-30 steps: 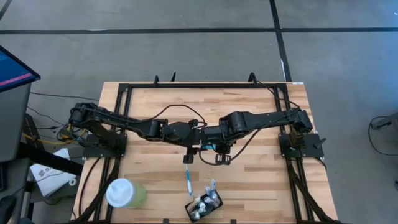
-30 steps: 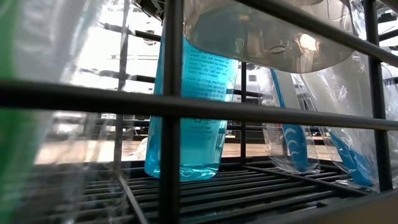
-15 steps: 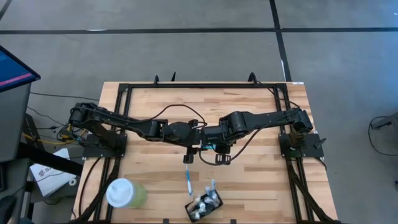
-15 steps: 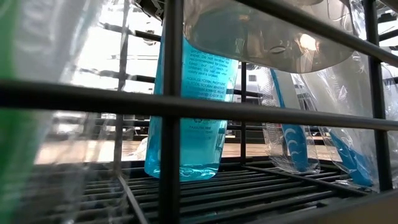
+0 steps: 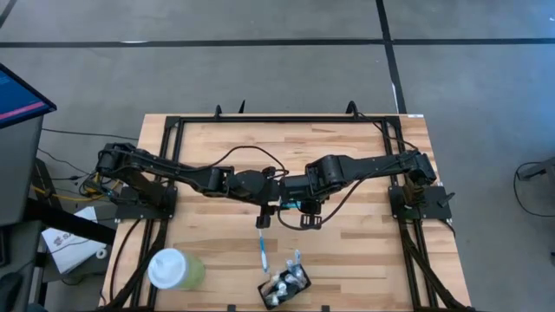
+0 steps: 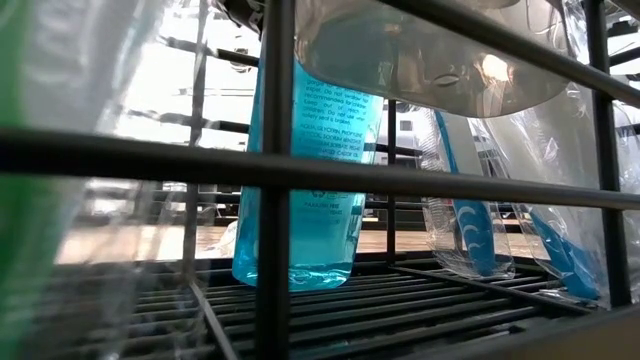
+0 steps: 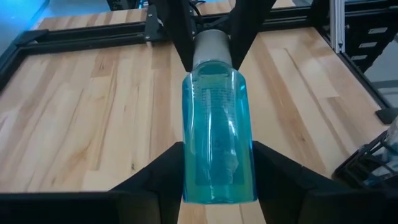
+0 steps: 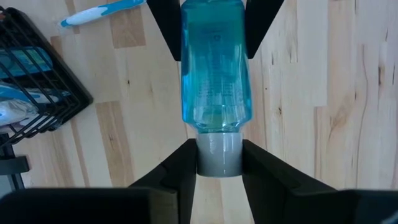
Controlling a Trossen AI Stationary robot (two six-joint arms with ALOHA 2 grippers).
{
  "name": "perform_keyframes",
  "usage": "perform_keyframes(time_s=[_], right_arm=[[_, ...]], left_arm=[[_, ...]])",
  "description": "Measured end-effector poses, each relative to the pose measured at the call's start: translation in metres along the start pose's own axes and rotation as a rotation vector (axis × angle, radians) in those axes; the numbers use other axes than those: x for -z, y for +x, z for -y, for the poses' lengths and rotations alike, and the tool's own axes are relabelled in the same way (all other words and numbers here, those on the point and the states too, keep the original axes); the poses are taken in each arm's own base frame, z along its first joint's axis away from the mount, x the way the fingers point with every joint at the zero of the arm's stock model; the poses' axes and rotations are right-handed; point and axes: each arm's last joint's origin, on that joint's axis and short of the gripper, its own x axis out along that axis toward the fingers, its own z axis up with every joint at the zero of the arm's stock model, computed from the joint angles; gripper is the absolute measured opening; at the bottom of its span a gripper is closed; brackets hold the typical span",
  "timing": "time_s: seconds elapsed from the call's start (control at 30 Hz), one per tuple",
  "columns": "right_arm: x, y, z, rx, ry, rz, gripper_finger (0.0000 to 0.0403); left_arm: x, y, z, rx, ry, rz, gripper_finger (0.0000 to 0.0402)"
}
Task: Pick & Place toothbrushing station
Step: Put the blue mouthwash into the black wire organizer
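Nothing has moved: mid-tabletop, the left end effector (image 7: 217, 180) still pinches the blue bottle's (image 7: 217, 134) body, the right end effector (image 8: 219, 155) its cap, handover unfinished.

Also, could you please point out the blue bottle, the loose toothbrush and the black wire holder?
blue bottle (image 7: 217, 143): left wrist view, middle of its body.
loose toothbrush (image 5: 261, 251): high view, mid-handle on the table.
black wire holder (image 8: 59, 81): right wrist view, its wire rim.

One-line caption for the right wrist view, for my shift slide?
Both grippers hold the teal bottle above the table: right gripper on its grey cap, left gripper on its body.
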Motion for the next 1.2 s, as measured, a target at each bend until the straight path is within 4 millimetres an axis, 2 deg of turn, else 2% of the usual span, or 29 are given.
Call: perform_keyframes(time_s=[0.13, 0.3, 0.47, 0.57, 0.93, 1.2], right_arm=[[0.000, 0.000, 0.000, 0.000, -0.001, 0.000, 0.0123], [0.000, -0.001, 0.000, -0.009, 0.002, -0.004, 0.0178], [-0.003, -0.015, 0.000, -0.036, 0.005, 0.043, 0.0240], [-0.005, -0.028, 0.003, -0.051, 0.015, 0.092, 0.0258], [-0.008, -0.088, 0.024, -0.083, 0.095, 0.310, 0.0247], [0.010, -0.130, 0.042, -0.060, 0.248, 0.531, 0.0224]], left_arm=[[0.000, 0.000, 0.000, 0.001, -0.033, -0.001, 0.0155], [0.001, 0.000, 0.000, 0.001, -0.036, -0.014, 0.0154], [0.002, 0.000, 0.001, 0.004, -0.034, -0.020, 0.0153], [0.002, 0.000, 0.003, 0.008, -0.038, -0.024, 0.0153], [0.003, 0.000, 0.003, 0.003, -0.088, -0.035, 0.0155], [-0.005, -0.014, 0.004, -0.084, -0.095, 0.008, 0.0153]])
